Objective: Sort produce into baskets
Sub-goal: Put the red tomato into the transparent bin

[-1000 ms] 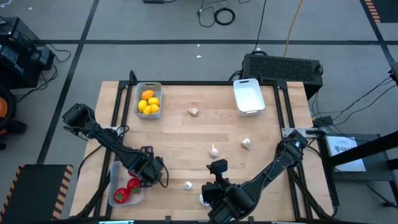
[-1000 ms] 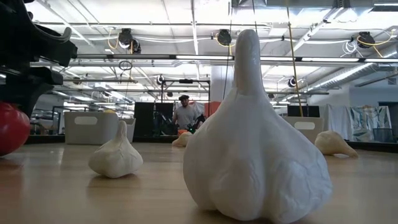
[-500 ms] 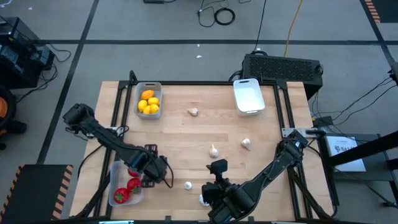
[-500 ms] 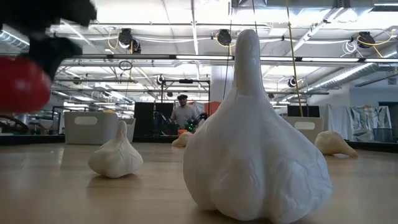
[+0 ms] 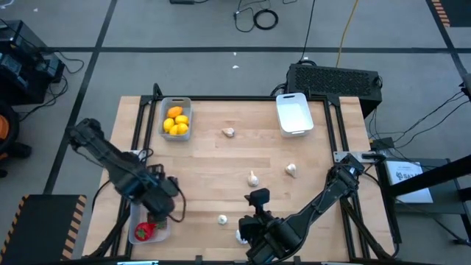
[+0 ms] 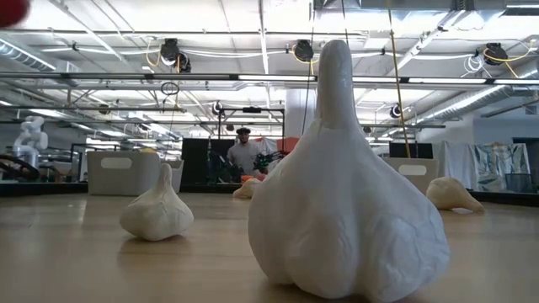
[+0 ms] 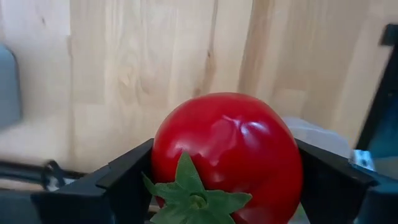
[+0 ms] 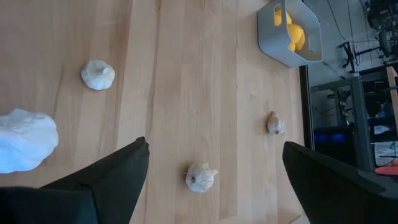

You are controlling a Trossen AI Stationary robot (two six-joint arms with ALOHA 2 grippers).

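My left gripper (image 7: pixel 211 180): clamped on a red tomato (image 7: pixel 227 155), one dark finger on each side of it, green stem leaves facing the wrist camera; in the high view it sits in the lower left of the frame, over the clear basket.
My right gripper (image 8: pixel 214 168): spread wide and holding nothing; in the high view it is at the bottom centre of the frame, near the front table edge.
Clear basket (image 5: pixel 137 237): lower left of the high view, at the table's front-left corner, partly under my left arm; one red piece (image 5: pixel 143 231) shows inside it.
Grey basket (image 5: pixel 163 105): upper left of the table in the high view, filled with yellow-orange lemons (image 5: pixel 176 121).
White basket (image 5: pixel 293 114): upper right of the table, at its far edge.
Garlic bulbs: five lie loose on the wooden table (image 5: pixel 221 158), well apart from one another: one near the top centre (image 5: pixel 229 132), one mid-table (image 5: pixel 253 178), one to its right (image 5: pixel 291 170), one near the front (image 5: pixel 222 218), and one by my right gripper (image 5: pixel 241 236).
Low view: the nearest garlic bulb (image 6: pixel 345 210) fills the middle of the frame; the tomato shows only as a red sliver in the top left corner.
Room: a person (image 6: pixel 245 156) stands far behind the table.
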